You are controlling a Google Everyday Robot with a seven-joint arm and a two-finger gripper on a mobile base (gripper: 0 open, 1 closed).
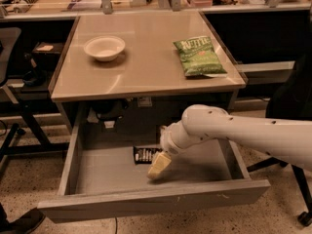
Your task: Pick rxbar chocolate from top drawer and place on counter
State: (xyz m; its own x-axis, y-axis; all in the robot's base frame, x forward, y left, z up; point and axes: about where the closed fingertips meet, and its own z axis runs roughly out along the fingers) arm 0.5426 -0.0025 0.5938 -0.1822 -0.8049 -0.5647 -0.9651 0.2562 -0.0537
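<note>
Rxbar chocolate (145,155) lies in top drawer (146,201), long axis 9-to-3 o'clock, at 11 o'clock just beside my gripper (157,167); gripper opening state: cannot tell.

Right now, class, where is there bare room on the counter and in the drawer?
The counter is bare between the white bowl and green chip bag, and along the front edge. The top drawer is bare on the left; crowded mid-floor, where the gripper hangs by the rxbar chocolate.
</note>
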